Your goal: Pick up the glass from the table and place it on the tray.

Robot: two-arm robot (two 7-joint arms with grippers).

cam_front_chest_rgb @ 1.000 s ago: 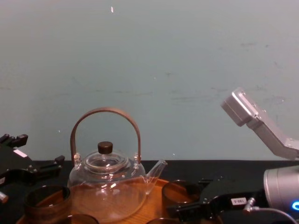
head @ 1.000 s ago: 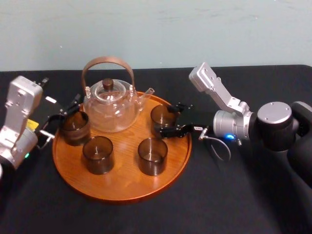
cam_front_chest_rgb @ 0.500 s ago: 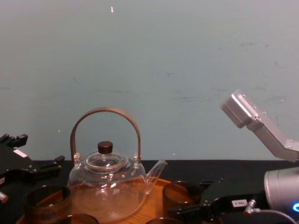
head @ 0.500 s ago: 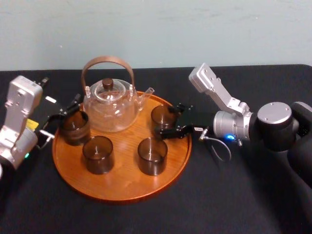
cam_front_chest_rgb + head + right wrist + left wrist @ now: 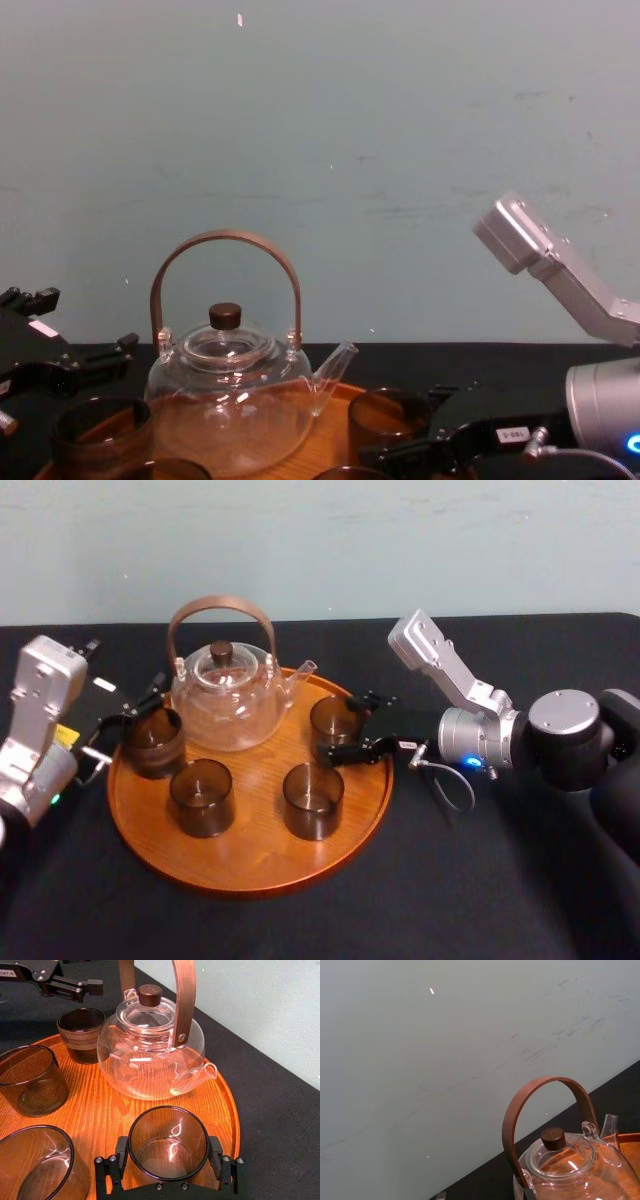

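Observation:
On the round wooden tray [image 5: 250, 865] stand several dark glasses and a clear teapot [image 5: 225, 695]. My right gripper [image 5: 338, 730] is open and straddles the glass [image 5: 332, 716] at the tray's right rear. In the right wrist view this glass [image 5: 168, 1140] rests on the tray [image 5: 105, 1110] between the spread fingers [image 5: 111, 1167], with a thin gap on each side. My left gripper [image 5: 130, 720] is open beside the glass [image 5: 153, 742] at the tray's left edge.
Two more glasses [image 5: 201, 797] [image 5: 313, 800] stand at the tray's front. The teapot's brown hoop handle [image 5: 225, 240] rises well above the glasses. Black cloth [image 5: 480, 880] covers the table around the tray, with a pale wall [image 5: 320, 540] behind.
My right gripper has opened slightly wider around the glass. The glass, the tray and the left arm have stayed still.

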